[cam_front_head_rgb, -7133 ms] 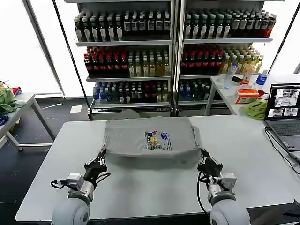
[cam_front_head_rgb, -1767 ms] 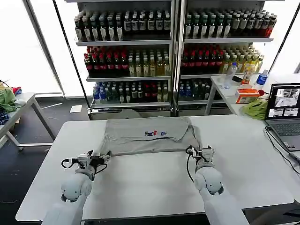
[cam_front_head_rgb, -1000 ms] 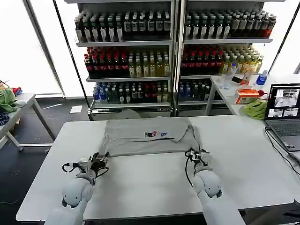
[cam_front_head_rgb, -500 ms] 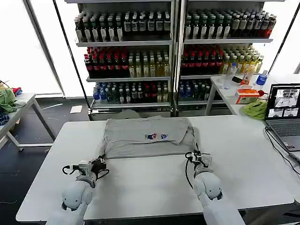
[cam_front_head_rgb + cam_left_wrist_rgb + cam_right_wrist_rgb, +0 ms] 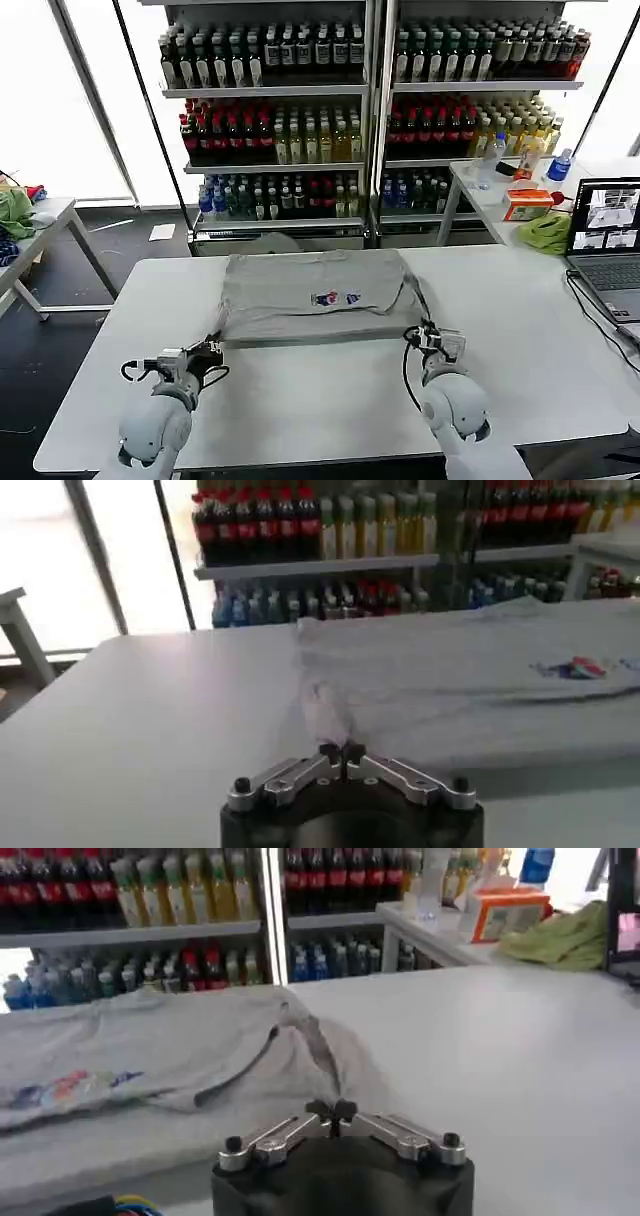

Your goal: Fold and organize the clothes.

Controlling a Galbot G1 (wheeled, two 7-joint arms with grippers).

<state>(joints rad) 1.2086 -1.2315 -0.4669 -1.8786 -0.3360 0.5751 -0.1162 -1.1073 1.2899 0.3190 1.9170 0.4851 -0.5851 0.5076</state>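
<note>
I see the big white worktop first, and the grey shirt lies folded on its far half, between my two arms. My left end effector is pinched tight on the shirt's near left corner, and my right end effector is pinched tight on the near right corner. I think the cloth could slip out or bunch up if one arm pulls harder than the other, and then the fold would go crooked. The small colourful print sits on top, but its letters are too tiny for me to read.
</note>
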